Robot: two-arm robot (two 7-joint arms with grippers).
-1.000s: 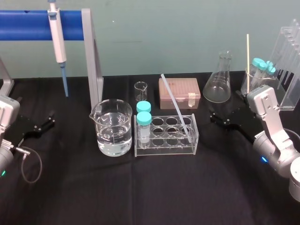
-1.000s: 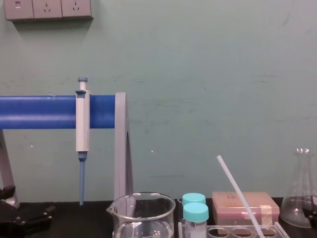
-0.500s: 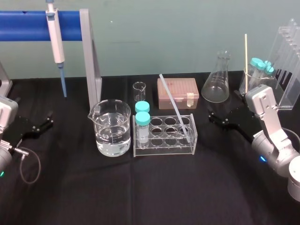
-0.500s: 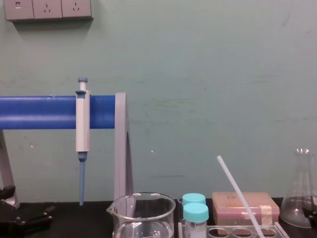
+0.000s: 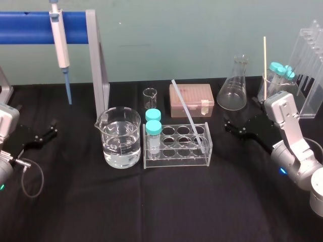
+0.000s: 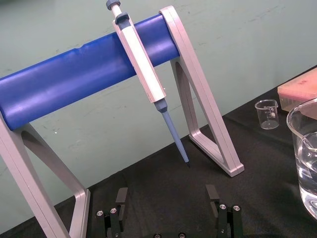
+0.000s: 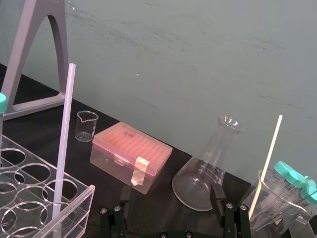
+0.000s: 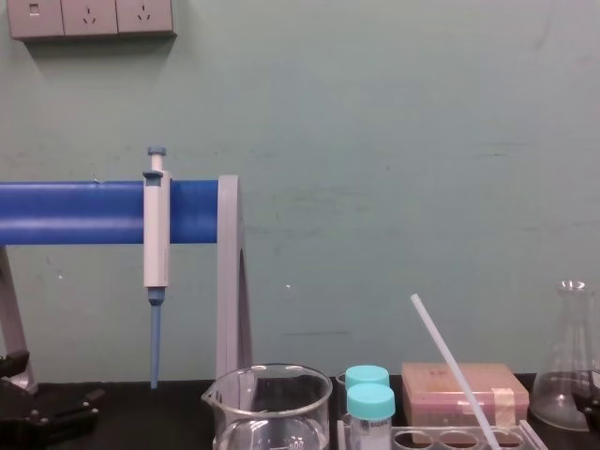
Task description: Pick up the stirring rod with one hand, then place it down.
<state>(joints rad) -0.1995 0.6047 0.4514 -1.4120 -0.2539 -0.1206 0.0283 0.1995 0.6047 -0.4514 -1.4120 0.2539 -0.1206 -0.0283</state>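
Observation:
The stirring rod (image 5: 187,113) is a thin translucent white stick leaning in the clear tube rack (image 5: 176,151), its top tilted back and to the left. It also rises from the rack in the chest view (image 8: 450,366) and in the right wrist view (image 7: 63,144). My right gripper (image 5: 233,127) hovers low over the black table to the right of the rack, apart from the rod, its fingers open and holding nothing (image 7: 171,196). My left gripper (image 5: 46,132) rests far left, open and holding nothing (image 6: 166,196).
A water beaker (image 5: 120,137) stands left of the rack, with two teal-capped tubes (image 5: 153,126) in the rack's left end. Behind are a small beaker (image 5: 150,97), a pink tip box (image 5: 192,100) and a conical flask (image 5: 234,92). A pipette (image 5: 60,35) hangs on the blue stand.
The head view's framing has shifted slightly. The rod, the glassware and both grippers have kept their places.

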